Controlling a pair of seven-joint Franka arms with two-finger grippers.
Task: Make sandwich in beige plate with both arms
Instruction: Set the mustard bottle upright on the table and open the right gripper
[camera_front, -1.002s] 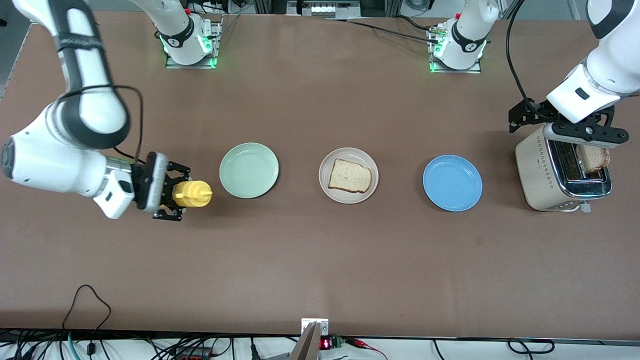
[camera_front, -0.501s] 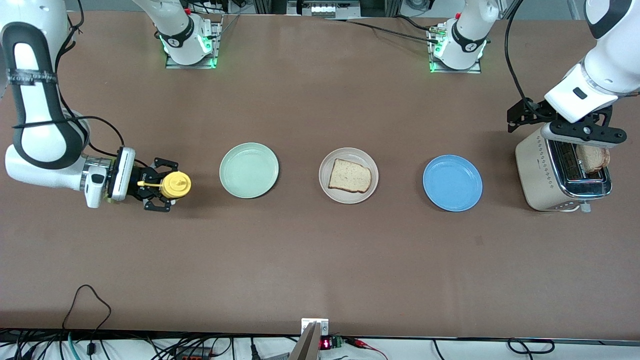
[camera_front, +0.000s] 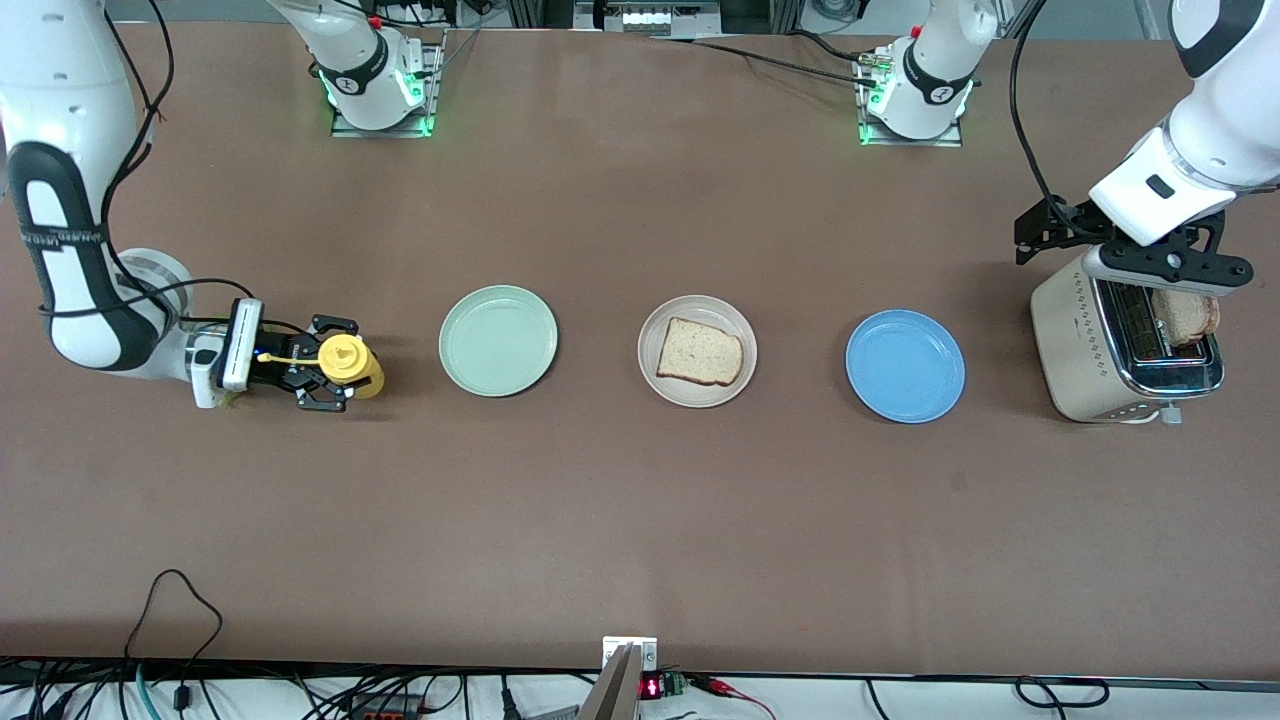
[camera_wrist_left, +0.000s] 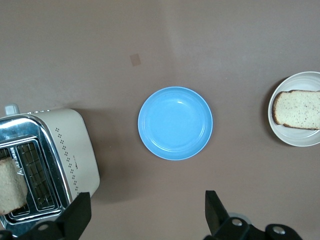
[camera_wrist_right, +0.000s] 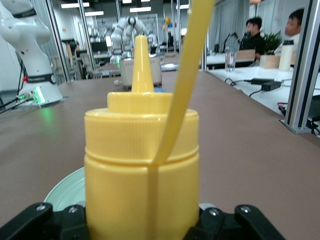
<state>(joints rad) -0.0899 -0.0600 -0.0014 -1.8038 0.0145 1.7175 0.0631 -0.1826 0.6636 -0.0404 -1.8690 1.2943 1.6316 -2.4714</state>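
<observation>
The beige plate (camera_front: 650, 340) sits mid-table with one bread slice (camera_front: 700, 352) lying on it; plate (camera_wrist_left: 300, 142) and slice (camera_wrist_left: 300, 109) also show in the left wrist view. A second bread slice (camera_front: 1188, 315) (camera_wrist_left: 10, 185) stands in a slot of the toaster (camera_front: 1080, 340) (camera_wrist_left: 60, 150). My left gripper (camera_front: 1170, 268) (camera_wrist_left: 147, 215) hangs open over the toaster, nothing between its fingers. My right gripper (camera_front: 335, 365) (camera_wrist_right: 142, 220) is shut on a yellow squeeze bottle (camera_front: 345, 362) (camera_wrist_right: 142, 175), held upright low at the table toward the right arm's end.
A mint-green plate (camera_front: 497, 340) (camera_wrist_right: 62, 192) lies between the bottle and the beige plate. A blue plate (camera_front: 905, 365) (camera_wrist_left: 175, 122) lies between the beige plate and the toaster. Cables run along the table's near edge.
The right arm has swung the yellow bottle away from the mint-green plate, lowered it and turned it upright. The left arm has not moved.
</observation>
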